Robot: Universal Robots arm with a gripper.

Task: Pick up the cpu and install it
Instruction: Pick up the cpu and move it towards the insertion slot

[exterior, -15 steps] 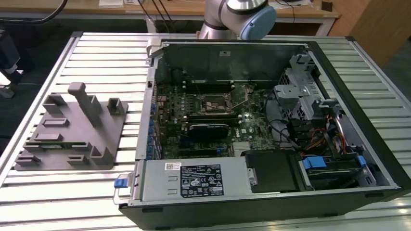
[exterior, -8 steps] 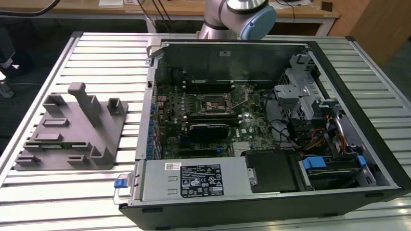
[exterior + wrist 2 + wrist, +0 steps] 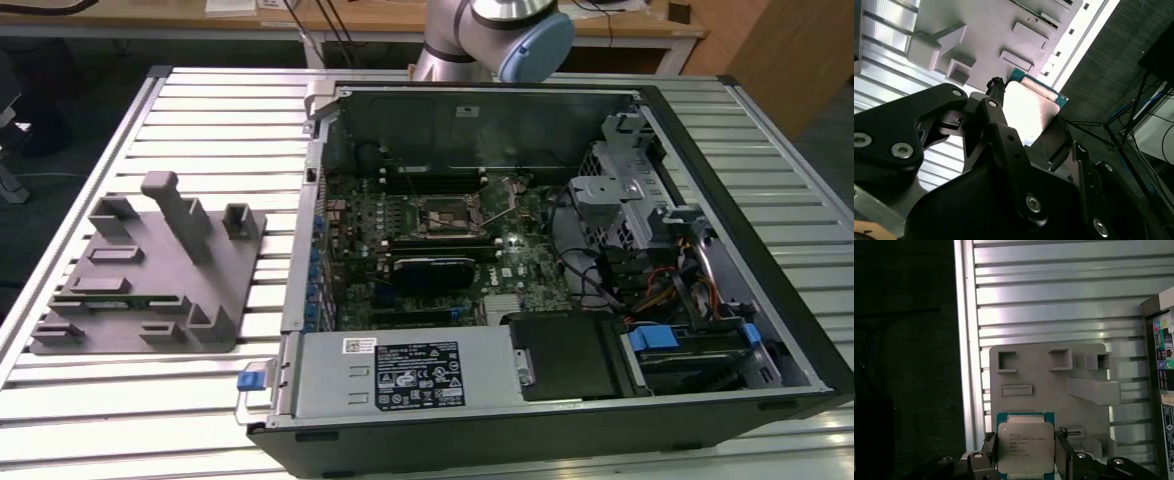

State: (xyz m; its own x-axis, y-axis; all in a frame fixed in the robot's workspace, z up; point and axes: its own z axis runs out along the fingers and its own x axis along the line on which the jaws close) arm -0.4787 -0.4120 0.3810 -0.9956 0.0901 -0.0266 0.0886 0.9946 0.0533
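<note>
Cpu (image 3: 1025,442) first, since it is your whole job: your gripper (image 3: 1025,454) has it, hanging over one edge of the grey tray (image 3: 1044,370) and, as I judge it, well clear of the tray's surface.

Now by size. The slatted table (image 3: 200,130) carries everything. On it the open computer case (image 3: 787,300) lies on its side just beside the tray, so its motherboard (image 3: 441,250) faces up and can be reached from above. The socket (image 3: 445,215) at the board's middle looks bare, so I judge the install is not yet done. The tray, with its upright posts and shallow pockets, seems meant to keep parts in known spots.

Your gripper is closed onto the cpu, with its fingers (image 3: 1061,452) pressing two opposite edges and the metal lid facing the first wrist view. That edge hold, I think, spares the contacts underneath.
</note>
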